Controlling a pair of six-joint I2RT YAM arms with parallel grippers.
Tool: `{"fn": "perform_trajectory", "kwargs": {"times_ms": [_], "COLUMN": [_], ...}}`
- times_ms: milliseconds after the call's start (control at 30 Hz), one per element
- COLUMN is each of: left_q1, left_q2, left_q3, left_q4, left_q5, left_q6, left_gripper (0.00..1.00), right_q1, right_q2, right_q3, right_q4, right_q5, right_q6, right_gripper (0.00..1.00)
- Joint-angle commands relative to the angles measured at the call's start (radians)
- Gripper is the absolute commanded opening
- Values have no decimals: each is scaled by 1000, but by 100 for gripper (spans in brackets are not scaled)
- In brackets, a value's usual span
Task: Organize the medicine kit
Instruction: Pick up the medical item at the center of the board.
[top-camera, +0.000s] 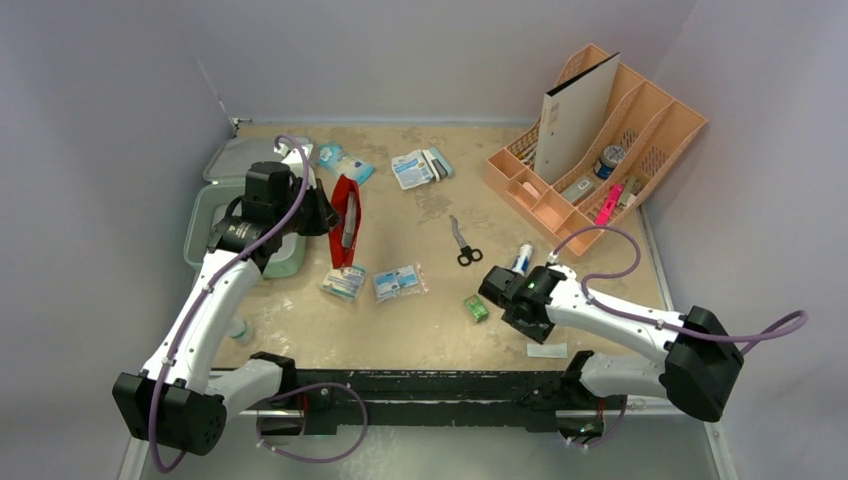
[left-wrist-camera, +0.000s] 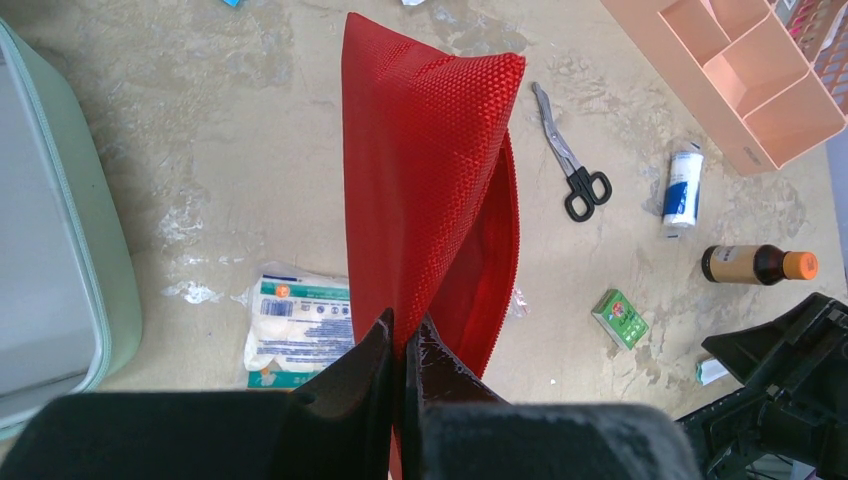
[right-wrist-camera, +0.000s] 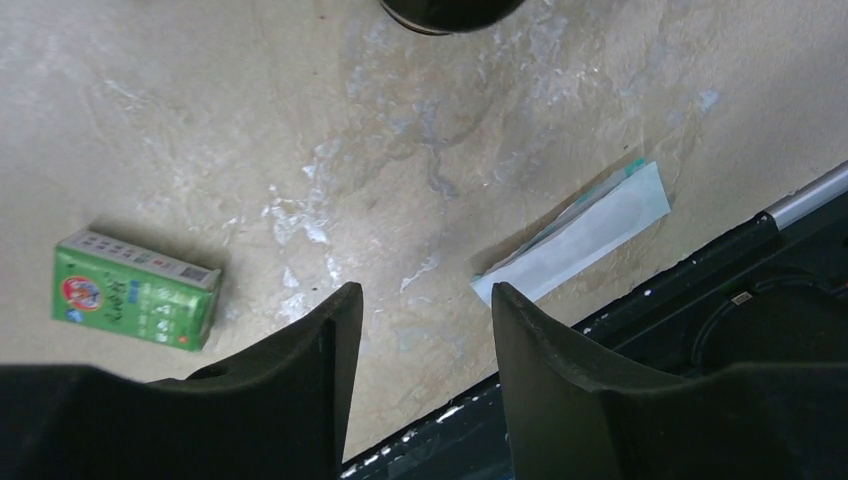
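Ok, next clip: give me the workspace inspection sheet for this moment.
Surface: beige table, worn, pale stains.
Job's things: mint-green medicine kit open at far left, partly behind the left arm.
Clutter: scissors, small green box, gauze packets, flat sachet, peach organizer.
Grippers: left gripper shut on the edge of the red pouch; right gripper open, empty, near the small green box.
Cables: purple cables looped along both arms.
Surroundings: plain grey walls; nothing else seen.
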Motion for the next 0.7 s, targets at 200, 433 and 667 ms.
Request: {"fn": "perform_trajectory", "kwargs": {"times_ms": [200, 433, 667], "left_q1": [5, 5, 5], "left_q2": [0, -3, -4], "left_q3": [16, 16, 16], "left_q4": [22, 21, 20], "left_q5": [16, 14, 12], "left_q6": [-9, -9, -8], "left_gripper": [0, 0, 0], "right_q1": [-15, -16, -18], "right_q2": [8, 47, 107], "right_q3": [-78, -91, -61], "right_q4": [0, -17, -16], "right_q5": [-40, -59, -43], "right_q6": [165, 216, 233], "right_gripper": [50, 49, 47]}}
